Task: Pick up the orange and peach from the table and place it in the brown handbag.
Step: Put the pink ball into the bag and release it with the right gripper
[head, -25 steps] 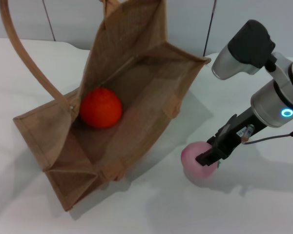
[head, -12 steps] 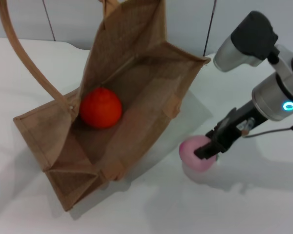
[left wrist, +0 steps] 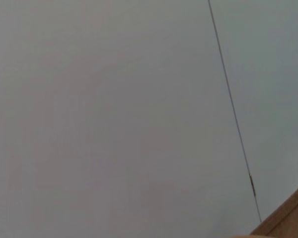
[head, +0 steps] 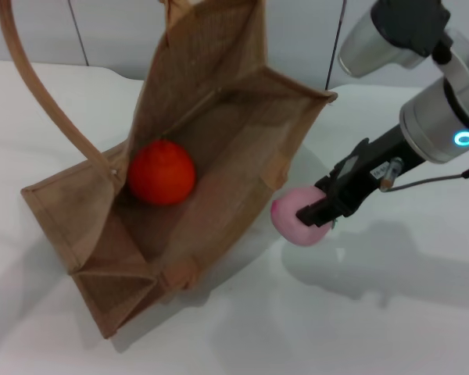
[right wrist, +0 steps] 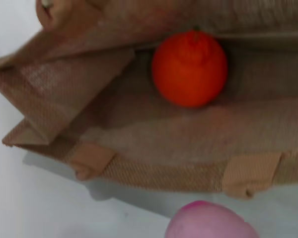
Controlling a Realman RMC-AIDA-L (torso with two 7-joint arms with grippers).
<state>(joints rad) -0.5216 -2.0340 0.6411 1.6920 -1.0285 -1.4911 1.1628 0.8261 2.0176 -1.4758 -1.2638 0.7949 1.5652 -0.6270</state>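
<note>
One peach point(head: 293, 221) half hidden by the clamping right end effector point(head: 316, 212), beside brown handbag point(head: 219, 156).

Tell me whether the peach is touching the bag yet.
Apart. The right wrist view shows a strip of white table between the peach and the bag's near edge; in the head view the right gripper holds it off the table.

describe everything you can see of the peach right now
The peach is a pale pink, rounded fruit with matte skin. The right gripper is shut on it and holds it clear of the white table, its shadow below, just beside the brown handbag's open edge. Its stem is hidden.
</note>
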